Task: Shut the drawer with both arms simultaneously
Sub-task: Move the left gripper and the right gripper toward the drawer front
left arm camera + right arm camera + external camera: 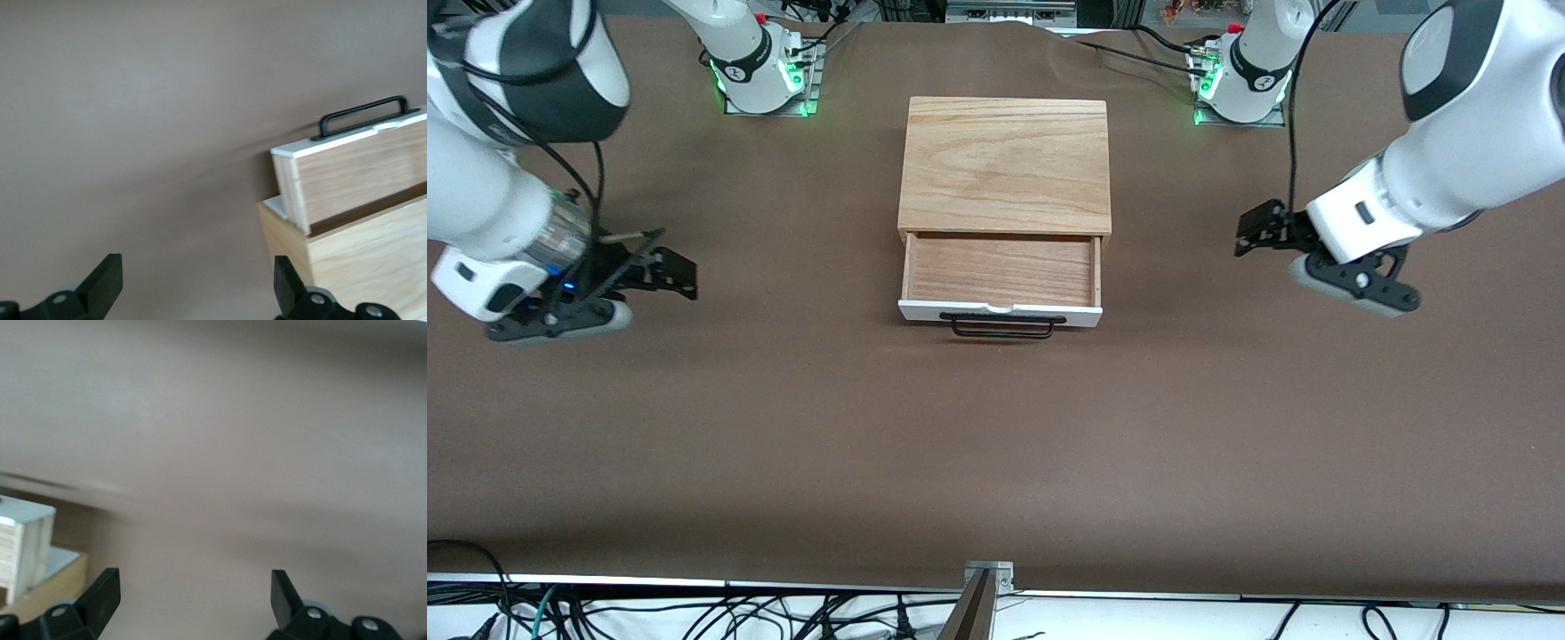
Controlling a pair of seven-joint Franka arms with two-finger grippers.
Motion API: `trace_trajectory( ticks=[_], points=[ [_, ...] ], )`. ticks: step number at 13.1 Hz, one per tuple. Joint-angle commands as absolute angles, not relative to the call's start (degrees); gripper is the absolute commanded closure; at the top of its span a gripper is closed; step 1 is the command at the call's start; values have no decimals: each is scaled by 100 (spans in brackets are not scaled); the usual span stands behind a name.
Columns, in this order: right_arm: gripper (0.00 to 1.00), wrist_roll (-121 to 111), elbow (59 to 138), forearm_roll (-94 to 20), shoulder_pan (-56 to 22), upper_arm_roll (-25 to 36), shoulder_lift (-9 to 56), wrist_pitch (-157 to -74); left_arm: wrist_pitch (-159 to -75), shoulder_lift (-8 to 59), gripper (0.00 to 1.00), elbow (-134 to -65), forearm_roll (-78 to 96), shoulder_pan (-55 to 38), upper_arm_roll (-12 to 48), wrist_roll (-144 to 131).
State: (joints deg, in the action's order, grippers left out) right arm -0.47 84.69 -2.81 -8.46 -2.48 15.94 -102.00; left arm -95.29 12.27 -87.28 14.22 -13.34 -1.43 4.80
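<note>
The drawer stands pulled out of the light-oak box at mid-table, with its white front panel and black wire handle toward the front camera. It is empty. My left gripper is open and empty above the table beside the drawer, toward the left arm's end. My right gripper is open and empty high over the table toward the right arm's end. The left wrist view shows open fingers, the drawer's side and handle. The right wrist view shows open fingers and a drawer corner.
Brown table cover spreads around the box. The arm bases stand at the table's edge farthest from the front camera. Cables and a metal bracket lie along the edge nearest it.
</note>
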Motion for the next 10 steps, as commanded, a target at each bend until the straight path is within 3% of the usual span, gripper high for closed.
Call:
trace_trajectory(
  ticks=[1, 10],
  points=[
    [0, 9, 8481, -509, -1203, -237, 1967, -10729, -9649, 1879, 0, -8157, 1687, -1458, -193, 457],
    [0, 552, 8473, -1450, -2169, -237, 3163, -12821, -10634, 2435, 0, -8139, 1775, -2108, -202, -23]
  ],
)
